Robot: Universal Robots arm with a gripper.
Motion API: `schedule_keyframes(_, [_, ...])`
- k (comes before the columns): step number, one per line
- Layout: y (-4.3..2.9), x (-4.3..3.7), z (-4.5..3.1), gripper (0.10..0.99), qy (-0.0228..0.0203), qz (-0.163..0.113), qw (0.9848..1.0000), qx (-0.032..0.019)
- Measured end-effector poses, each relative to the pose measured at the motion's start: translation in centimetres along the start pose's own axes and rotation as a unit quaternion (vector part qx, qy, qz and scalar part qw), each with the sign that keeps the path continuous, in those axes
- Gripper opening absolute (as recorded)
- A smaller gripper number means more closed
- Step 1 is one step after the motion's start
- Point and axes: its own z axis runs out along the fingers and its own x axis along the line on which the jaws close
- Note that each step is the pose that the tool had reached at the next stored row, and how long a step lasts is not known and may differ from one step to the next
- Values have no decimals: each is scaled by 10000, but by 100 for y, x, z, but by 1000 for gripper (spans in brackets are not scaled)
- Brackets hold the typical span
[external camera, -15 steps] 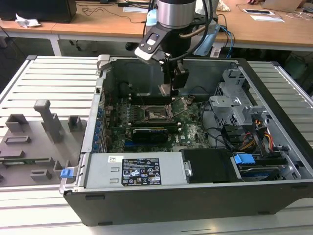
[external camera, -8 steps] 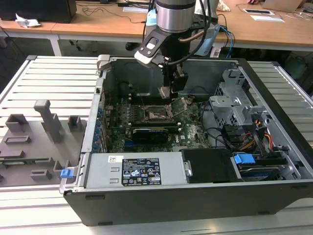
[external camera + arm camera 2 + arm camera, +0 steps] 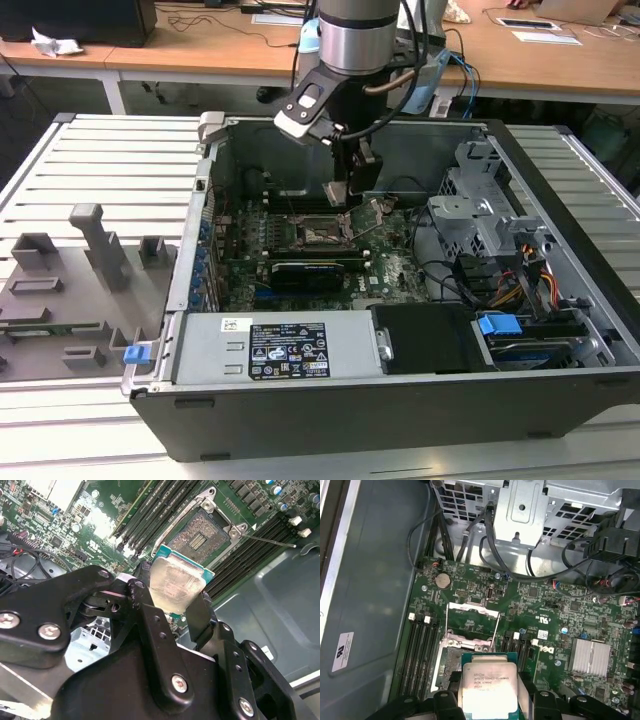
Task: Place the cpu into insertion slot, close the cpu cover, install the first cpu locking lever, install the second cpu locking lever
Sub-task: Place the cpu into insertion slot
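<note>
My gripper (image 3: 340, 193) hangs inside the open computer case, just above the motherboard, and is shut on the cpu (image 3: 489, 686). The cpu is a flat square chip with a silver top and a green rim, pinched at two opposite edges by the black fingers (image 3: 144, 592). It hovers tilted over one side of the insertion slot (image 3: 202, 532), a square socket with a metal rim. In the first wrist view the chip hides much of the insertion slot (image 3: 448, 666). The cpu cover (image 3: 472, 624) is swung open beyond the socket. A thin locking lever (image 3: 270, 541) sticks out beside the socket.
Memory slots (image 3: 420, 650) flank the socket on both sides. A long black expansion card (image 3: 310, 270) lies nearer the case front, behind the power supply (image 3: 280, 350). The drive cage (image 3: 480, 200) and cables fill the exterior view's right. A grey fixture tray (image 3: 70, 290) sits outside the case.
</note>
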Motion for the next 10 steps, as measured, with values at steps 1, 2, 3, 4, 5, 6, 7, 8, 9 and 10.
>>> schedule_keyframes(1, [-1,0,6,529,-1,4,10000,0])
schedule_keyframes(2, [-1,0,12,529,-1,7,10000,0])
schedule_keyframes(3, [-2,0,21,529,-1,12,10000,0])
schedule_keyframes(4, [-3,-1,32,529,-2,19,10000,0])
schedule_keyframes(5, [-4,-1,41,529,-2,24,10000,-1])
schedule_keyframes(6, [-5,-1,47,529,-3,29,10000,0])
schedule_keyframes(7, [-5,-1,54,529,-3,38,10000,-1])
schedule_keyframes(8, [-6,-1,63,529,-5,55,10000,0])
schedule_keyframes(9, [-6,-1,70,529,-7,76,10000,0])
schedule_keyframes(10, [-8,-1,81,529,-14,123,9999,0])
